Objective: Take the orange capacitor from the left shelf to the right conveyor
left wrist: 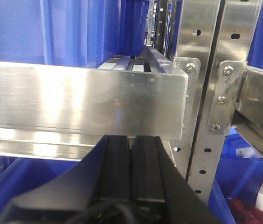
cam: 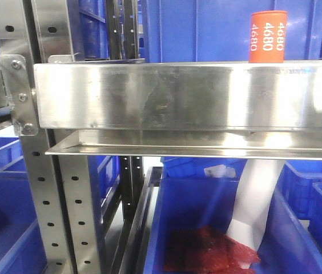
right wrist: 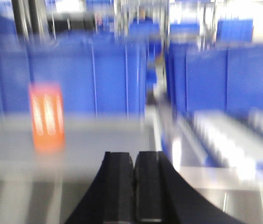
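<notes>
Small orange cylindrical capacitor (cam: pixel 268 35) upright on shiny steel shelf (cam: pixel 178 97); ahead-left of right gripper (right wrist: pixel 134 157), jaws pressed together, empty; likely nearer arm; left gripper (left wrist: pixel 132 140) likewise closed.

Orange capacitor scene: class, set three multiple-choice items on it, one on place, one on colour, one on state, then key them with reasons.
1. Where does the orange capacitor stand? A on the left shelf, behind its front lip; B on a conveyor belt; C in a gripper.
2. What colour is its "4680" print? A black; B white; C green.
3. How is the left gripper? A wide open; B shut, empty; C shut on the capacitor.
Key: 1 A, it rises behind the steel lip; 2 B, white digits on orange; 3 B, its fingers meet, nothing between.
</notes>
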Available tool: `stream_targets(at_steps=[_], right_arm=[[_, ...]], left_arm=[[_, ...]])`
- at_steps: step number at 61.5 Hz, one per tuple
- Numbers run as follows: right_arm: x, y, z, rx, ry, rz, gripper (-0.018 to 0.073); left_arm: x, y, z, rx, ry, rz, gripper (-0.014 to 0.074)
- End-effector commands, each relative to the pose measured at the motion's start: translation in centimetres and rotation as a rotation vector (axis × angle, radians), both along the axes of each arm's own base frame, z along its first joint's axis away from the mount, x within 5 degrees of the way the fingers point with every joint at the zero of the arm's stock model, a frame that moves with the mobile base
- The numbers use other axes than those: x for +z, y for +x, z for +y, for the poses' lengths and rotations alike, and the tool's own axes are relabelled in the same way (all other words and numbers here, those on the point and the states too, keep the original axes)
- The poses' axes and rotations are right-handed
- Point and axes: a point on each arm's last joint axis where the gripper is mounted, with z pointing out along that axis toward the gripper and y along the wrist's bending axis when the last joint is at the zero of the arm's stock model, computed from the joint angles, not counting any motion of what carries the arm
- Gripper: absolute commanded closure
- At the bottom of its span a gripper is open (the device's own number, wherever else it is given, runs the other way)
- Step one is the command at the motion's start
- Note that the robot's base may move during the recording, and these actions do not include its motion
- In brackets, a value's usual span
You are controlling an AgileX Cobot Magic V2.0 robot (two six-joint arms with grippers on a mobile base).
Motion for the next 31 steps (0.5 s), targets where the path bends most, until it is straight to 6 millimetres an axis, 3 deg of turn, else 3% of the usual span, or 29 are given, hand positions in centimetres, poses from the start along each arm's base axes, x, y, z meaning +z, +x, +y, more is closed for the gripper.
stream_targets(at_steps=[1, 7, 15, 31], right_arm=[[4.8, -0.8, 0.0, -0.005, -0.008, -0.095, 0.0510], [7.3, 0.0, 0.0, 0.005, -0.005, -0.027, 0.0487], [9.6, 2.6, 0.2, 0.046, 0.003, 0.038, 0.0344], [9.3, 8.8, 2.0, 0.172, -0.008, 0.192, -0.0056]], left_arm=[[1.0, -0.1, 0.1, 0.006, -0.012, -0.101, 0.0723], [1.0, -0.1, 0.1, 0.006, -0.012, -0.101, 0.0723], [1.0, -0.1, 0.1, 0.006, -0.012, -0.101, 0.0723], [1.0, -0.1, 0.1, 0.006, -0.012, -0.101, 0.0723]])
